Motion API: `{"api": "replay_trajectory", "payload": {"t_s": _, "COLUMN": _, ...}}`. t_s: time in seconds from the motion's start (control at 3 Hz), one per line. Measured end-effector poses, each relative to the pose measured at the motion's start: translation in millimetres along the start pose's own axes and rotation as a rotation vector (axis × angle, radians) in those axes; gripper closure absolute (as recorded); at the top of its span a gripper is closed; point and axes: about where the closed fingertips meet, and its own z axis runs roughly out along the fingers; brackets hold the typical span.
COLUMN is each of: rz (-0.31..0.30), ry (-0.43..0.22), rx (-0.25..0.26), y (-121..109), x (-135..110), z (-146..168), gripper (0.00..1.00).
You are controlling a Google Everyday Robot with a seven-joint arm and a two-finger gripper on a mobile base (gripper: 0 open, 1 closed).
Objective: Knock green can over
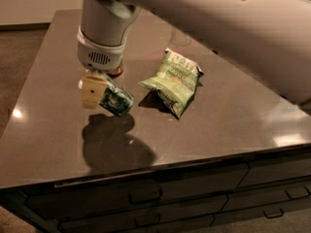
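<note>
The green can has a green patterned label. It is tipped far over, with one end against my gripper and the other end pointing right and down. The gripper hangs under the white wrist over the left half of the dark table. The can's right end is low over the tabletop, and I cannot tell whether it touches it. A dark shadow lies on the table just in front of the gripper and can.
A crinkled green snack bag lies just right of the can. An orange-gold can shows partly behind the wrist. The big white arm spans the upper right. Drawers run below the table's front edge.
</note>
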Motion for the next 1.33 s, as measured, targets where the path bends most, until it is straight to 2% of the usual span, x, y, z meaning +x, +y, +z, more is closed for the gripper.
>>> {"api": "replay_trajectory", "payload": {"t_s": 0.33, "rz": -0.052, "ry": 0.193, "rx": -0.045, "y": -0.4, "x": 29.7, "z": 15.3, "gripper": 1.0}}
{"api": "replay_trajectory", "payload": {"t_s": 0.67, "rz": -0.088, "ry": 0.309, "rx": -0.062, "y": -5.7, "x": 48.1, "z": 21.6, "gripper": 0.82}}
{"api": "replay_trajectory", "payload": {"t_s": 1.0, "rz": -0.12, "ry": 0.347, "rx": -0.074, "y": -8.8, "x": 50.9, "z": 23.8, "gripper": 0.59}}
{"api": "replay_trajectory", "payload": {"t_s": 1.33, "rz": -0.146, "ry": 0.347, "rx": -0.092, "y": -8.5, "x": 49.3, "z": 29.1, "gripper": 0.35}}
